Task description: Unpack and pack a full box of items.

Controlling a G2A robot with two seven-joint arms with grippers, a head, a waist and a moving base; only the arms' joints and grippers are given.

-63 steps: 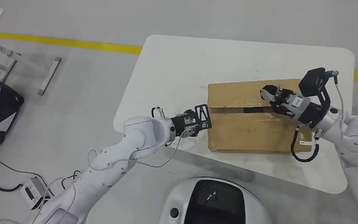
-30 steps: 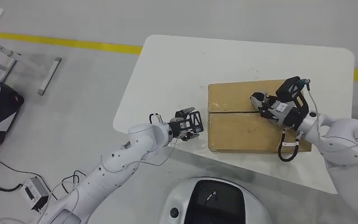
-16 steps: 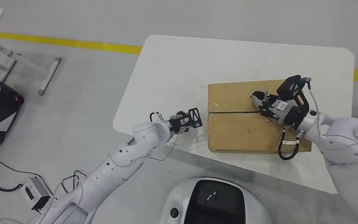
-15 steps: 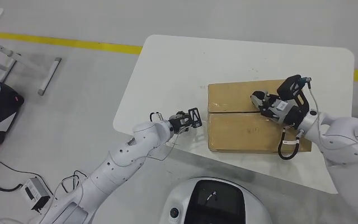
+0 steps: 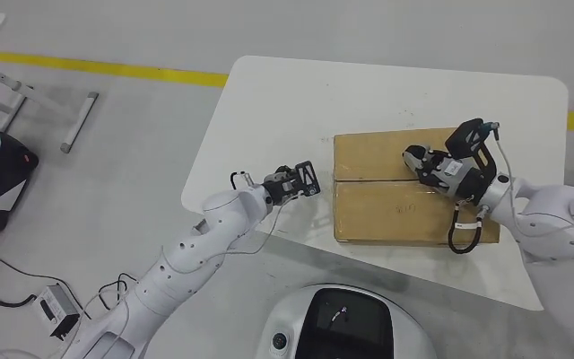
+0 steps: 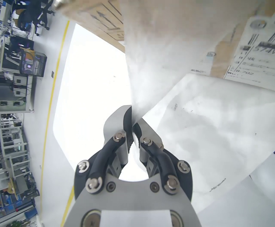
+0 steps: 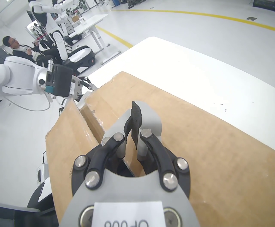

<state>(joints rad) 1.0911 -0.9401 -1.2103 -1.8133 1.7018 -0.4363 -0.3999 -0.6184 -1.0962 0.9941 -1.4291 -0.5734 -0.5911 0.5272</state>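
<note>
**Stripping the Sealing Tape: Hold the Box, Pull Along the Seam**

**Top view.** The cardboard box (image 5: 395, 211) is sitting toward the table's (image 5: 296, 99) right edge, close to the near edge. Its two top flaps are meeting at the seam (image 5: 377, 180). The left gripper (image 5: 305, 177) is hanging just off the box's left end, level with the seam. The right gripper (image 5: 411, 160) is resting on the box top at the seam.

**Left wrist view.** The left gripper's (image 6: 132, 126) fingers are pinching the free end of a translucent tape strip (image 6: 150, 53). The strip is running taut from the pads to the box (image 6: 103, 19), beside a printed label (image 6: 253, 53). The step in hand is judged to be stripping the tape. The pull should be kept in line with the seam and low to the box, so that the strip is peeling rather than tearing. The pinch looks shallow, so a steady, even draw is advised against slipping.

**Right wrist view.** The right gripper's (image 7: 134, 122) fingers are pressed almost together above the seam (image 7: 92, 122). Nothing is showing between the pads, and whether they are nipping a flap edge cannot be told. The nearer flap is standing slightly proud. The left gripper (image 7: 86, 86) is showing beyond the box's far end. The right gripper should be bearing down while the tape is drawn, so that the box is not sliding toward the table's left edge.
</note>
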